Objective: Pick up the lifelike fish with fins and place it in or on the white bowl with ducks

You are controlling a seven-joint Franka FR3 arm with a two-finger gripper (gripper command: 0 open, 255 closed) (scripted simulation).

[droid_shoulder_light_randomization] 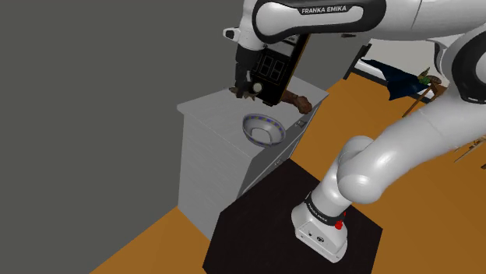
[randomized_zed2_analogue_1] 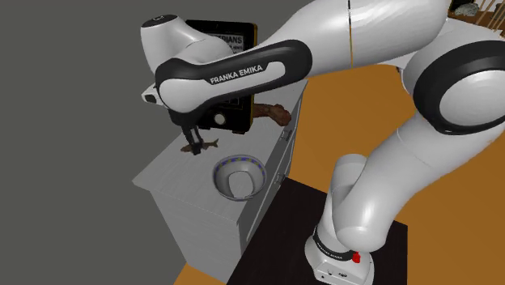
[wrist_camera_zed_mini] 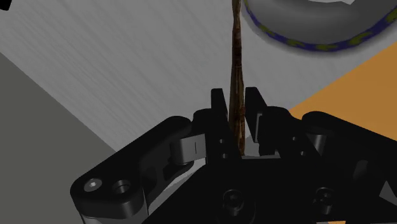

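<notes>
Tool [wrist_camera_zed_mini: 236,97] clasping brown fish [wrist_camera_zed_mini: 236,51], seemingly above cabinet [droid_shoulder_light_randomization: 209,159], bowl [droid_shoulder_light_randomization: 262,130] nearby

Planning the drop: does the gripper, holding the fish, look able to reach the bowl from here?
Probably yes: the gripper, shut on the fish, hangs beside the bowl, whose open top has nothing over it.

Arm [droid_shoulder_light_randomization: 389,156] bent at elbow, reaching up & left in shoulder view; fingers [wrist_camera_zed_mini: 219,108] pointing down, clamped on fish [wrist_camera_zed_mini: 236,70].
</notes>
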